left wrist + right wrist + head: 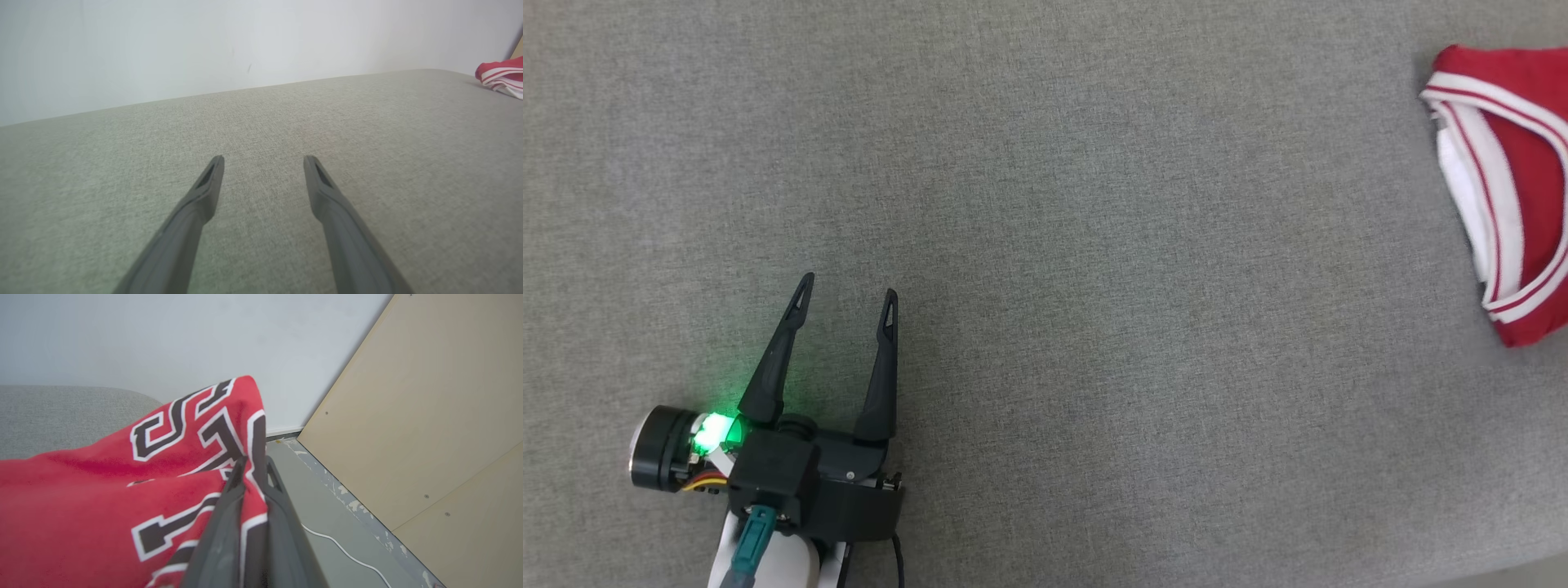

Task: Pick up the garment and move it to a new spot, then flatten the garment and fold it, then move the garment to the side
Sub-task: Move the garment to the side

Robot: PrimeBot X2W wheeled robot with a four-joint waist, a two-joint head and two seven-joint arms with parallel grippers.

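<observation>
Now the right gripper (255, 465) is pinching the red garment (1515, 180) tight at the far right edge of the grey surface (1094, 245), likely parking it aside; the left gripper (849, 285) is hanging wide open, empty, near left. Next call: letting go cleanly.

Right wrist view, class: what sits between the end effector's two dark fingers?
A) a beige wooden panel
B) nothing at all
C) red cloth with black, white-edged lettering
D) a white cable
C: the red garment, printed with black, white-edged lettering, is pinched between the closed fingers of the right end effector.
</observation>
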